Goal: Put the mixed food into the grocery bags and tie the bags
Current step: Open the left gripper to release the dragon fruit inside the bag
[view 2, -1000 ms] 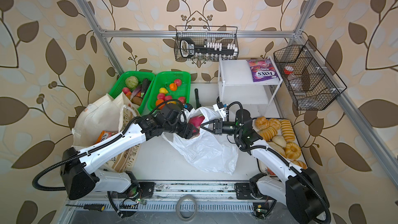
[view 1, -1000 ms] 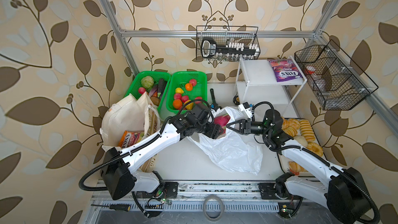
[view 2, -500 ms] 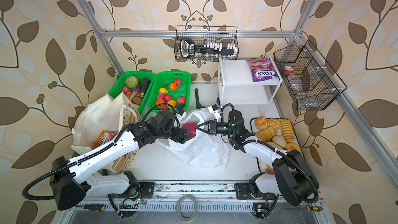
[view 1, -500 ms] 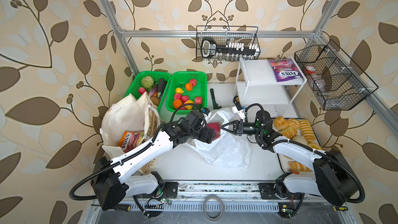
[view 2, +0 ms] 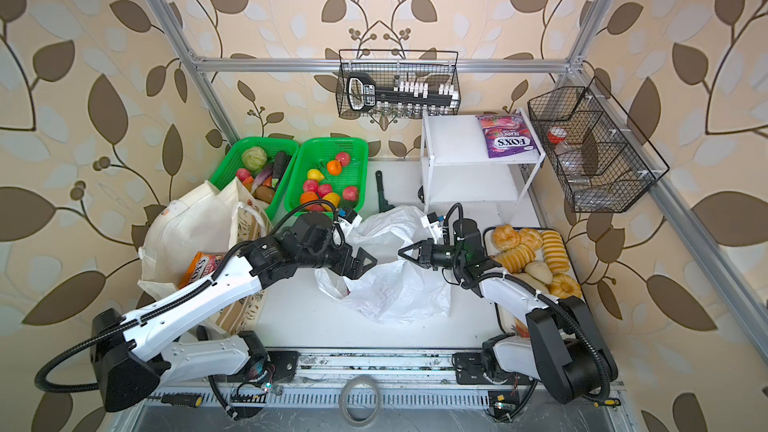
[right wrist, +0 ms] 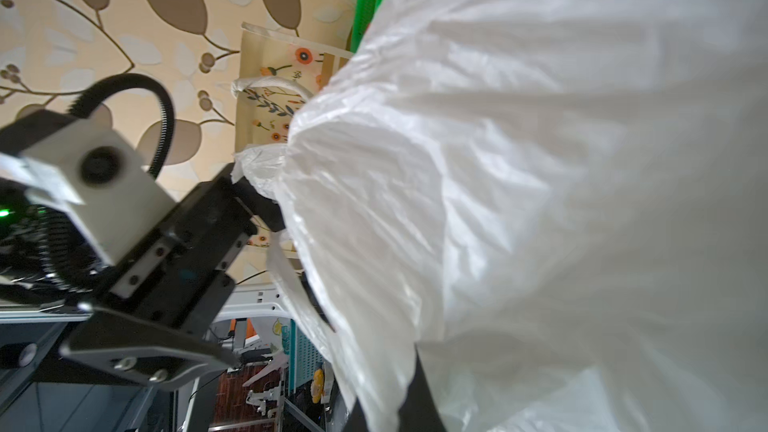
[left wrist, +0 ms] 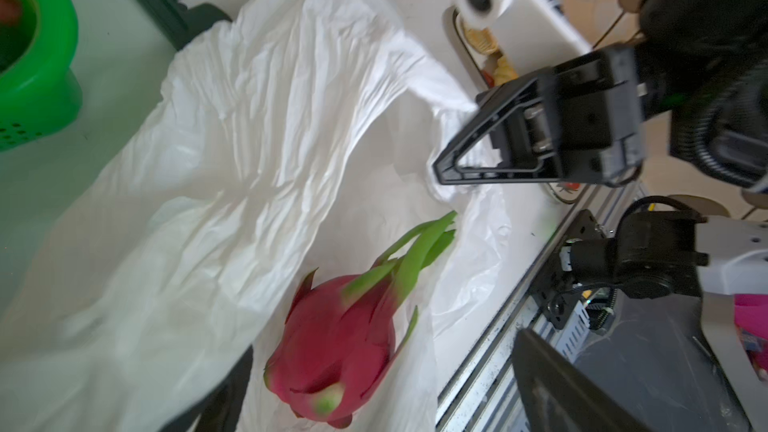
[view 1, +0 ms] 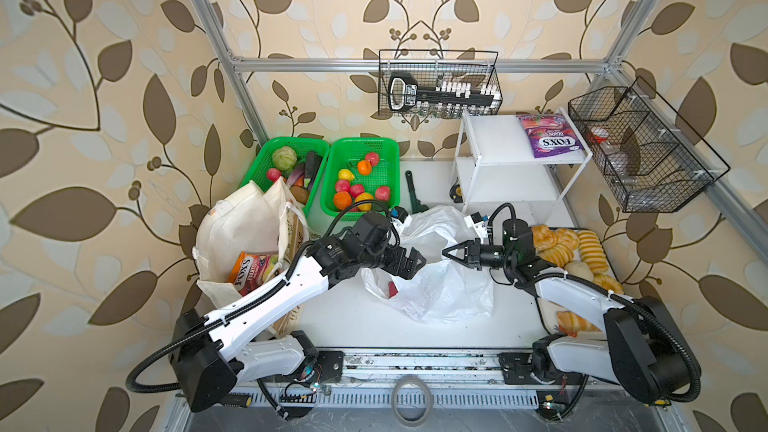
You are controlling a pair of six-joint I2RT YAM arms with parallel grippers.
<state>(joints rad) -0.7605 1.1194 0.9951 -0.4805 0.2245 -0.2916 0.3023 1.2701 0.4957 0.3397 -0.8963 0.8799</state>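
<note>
The white plastic bag point(view 1: 440, 288) lies crumpled in the middle in both top views. My left gripper point(view 1: 417, 263) hangs open just over its mouth with nothing between the fingers. A pink dragon fruit point(left wrist: 332, 342) lies inside the bag below it and shows as a red patch point(view 1: 392, 288) in a top view. My right gripper point(view 1: 445, 252) is shut on the bag's raised rim point(left wrist: 449, 118) and holds it up. The cream cloth tote point(view 1: 241, 222) stands at the left with an orange FOX'S pouch point(view 1: 249, 268) in it. A purple packet point(view 1: 548, 141) lies on the white shelf point(view 1: 490, 143).
A green basket point(view 1: 390, 147) of small fruits and another point(view 1: 266, 147) of vegetables stand at the back left. Beside the right arm is a tray of bread rolls point(view 1: 573, 251). Black wire baskets hang on the back wall point(view 1: 438, 83) and the right wall point(view 1: 640, 147). A dark tool point(view 1: 413, 193) lies behind the bag.
My left gripper has opened and let go of the dragon fruit, which now lies in the white bag. The right gripper stays shut on the bag's rim, but has come down lower.
</note>
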